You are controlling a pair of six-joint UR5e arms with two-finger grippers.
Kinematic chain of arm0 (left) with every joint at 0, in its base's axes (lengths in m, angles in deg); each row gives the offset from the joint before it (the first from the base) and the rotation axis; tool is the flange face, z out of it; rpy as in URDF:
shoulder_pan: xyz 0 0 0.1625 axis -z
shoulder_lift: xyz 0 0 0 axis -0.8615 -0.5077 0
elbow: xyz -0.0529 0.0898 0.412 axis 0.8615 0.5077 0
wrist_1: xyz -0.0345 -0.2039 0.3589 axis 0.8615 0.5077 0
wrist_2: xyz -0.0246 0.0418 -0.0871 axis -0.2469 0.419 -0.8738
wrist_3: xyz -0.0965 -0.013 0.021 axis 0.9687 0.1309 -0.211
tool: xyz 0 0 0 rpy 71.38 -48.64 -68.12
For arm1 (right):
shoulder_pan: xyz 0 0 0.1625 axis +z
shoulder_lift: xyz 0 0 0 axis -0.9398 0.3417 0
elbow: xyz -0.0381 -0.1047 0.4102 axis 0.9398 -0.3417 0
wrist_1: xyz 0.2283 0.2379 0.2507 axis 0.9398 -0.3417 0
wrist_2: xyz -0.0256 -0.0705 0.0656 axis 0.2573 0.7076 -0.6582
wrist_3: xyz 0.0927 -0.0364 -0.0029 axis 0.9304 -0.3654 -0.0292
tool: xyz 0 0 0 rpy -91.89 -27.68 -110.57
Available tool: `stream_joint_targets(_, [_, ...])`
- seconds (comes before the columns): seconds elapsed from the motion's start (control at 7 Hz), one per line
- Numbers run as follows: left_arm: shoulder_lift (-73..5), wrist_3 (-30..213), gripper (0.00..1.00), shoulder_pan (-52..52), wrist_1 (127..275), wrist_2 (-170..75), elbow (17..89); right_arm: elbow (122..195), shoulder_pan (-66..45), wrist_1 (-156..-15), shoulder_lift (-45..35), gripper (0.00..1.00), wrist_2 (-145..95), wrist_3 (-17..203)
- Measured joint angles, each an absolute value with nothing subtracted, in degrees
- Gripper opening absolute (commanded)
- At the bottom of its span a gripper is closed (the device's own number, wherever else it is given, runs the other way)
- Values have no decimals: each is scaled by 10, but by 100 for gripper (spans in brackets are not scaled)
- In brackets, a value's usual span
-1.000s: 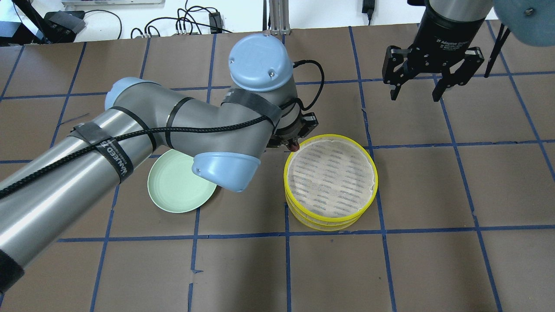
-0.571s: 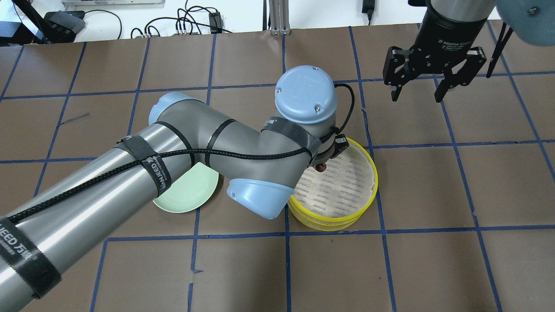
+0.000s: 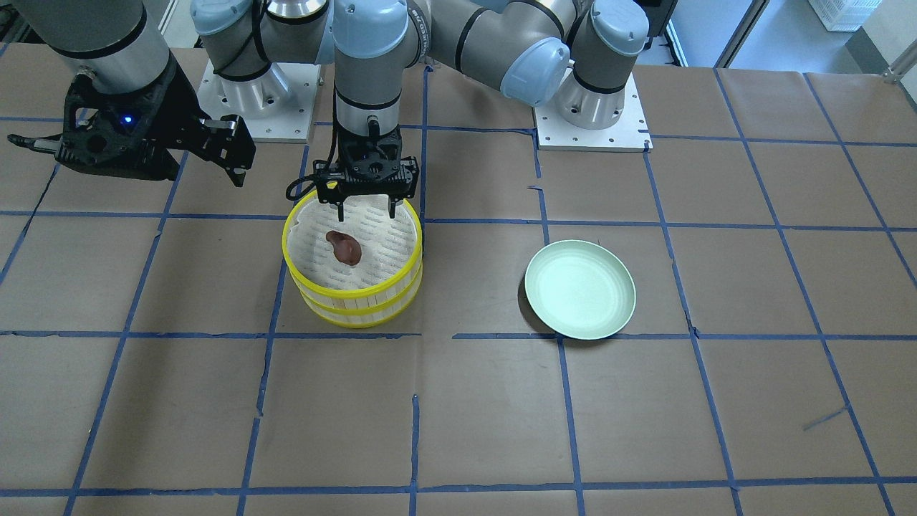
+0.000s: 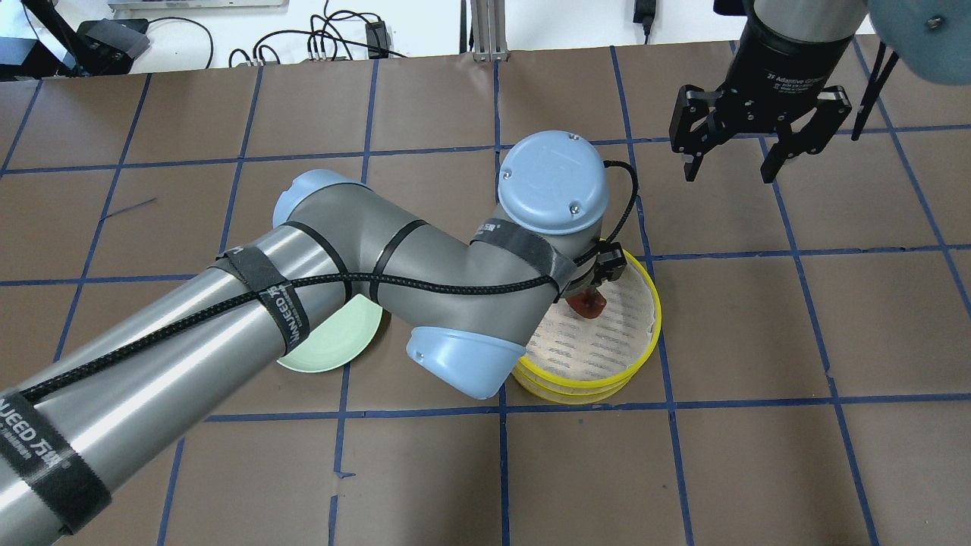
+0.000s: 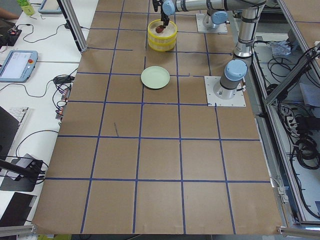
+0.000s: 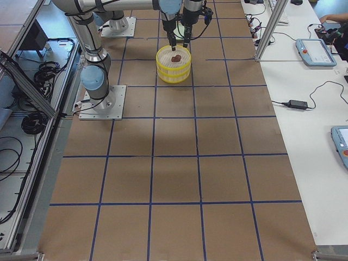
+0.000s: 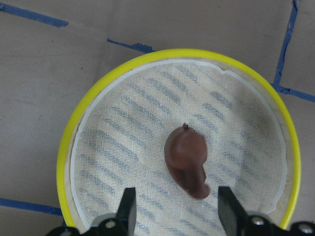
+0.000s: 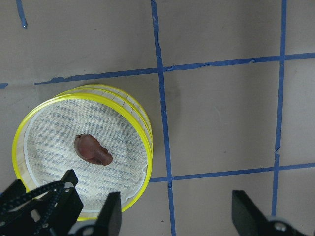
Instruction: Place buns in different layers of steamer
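Two arms are over the table, and we see the left one reaching across from the left of the overhead view, wrist turned straight down, so that the left gripper hangs above the steamer. Its fingers stand apart with nothing between them. The dark reddish-brown bun lies free on the white liner of the top layer, near the middle, just below those fingertips. The lower layer's inside is hidden under the top one. The right gripper hangs to the far right of the steamer, well apart from it, spread wide and holding nothing. Left of the steamer, partly under the left arm, sits the pale green plate.
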State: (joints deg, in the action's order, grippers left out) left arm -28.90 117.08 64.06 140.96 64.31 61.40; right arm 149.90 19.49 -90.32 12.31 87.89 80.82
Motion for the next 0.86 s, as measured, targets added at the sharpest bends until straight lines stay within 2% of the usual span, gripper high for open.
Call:
stream_joint_targets(0.14, [-283, 1065, 100, 617, 1412, 655, 613, 1499, 195, -898, 124, 100, 879, 808])
stream_joint_targets(0.57, [-226, 837, 100, 498, 1476, 655, 612, 1499, 196, -888, 125, 100, 879, 810])
stream_joint_targets(0.86, [-160, 695, 100, 370, 1583, 643, 605, 1499, 199, -897, 125, 100, 874, 814])
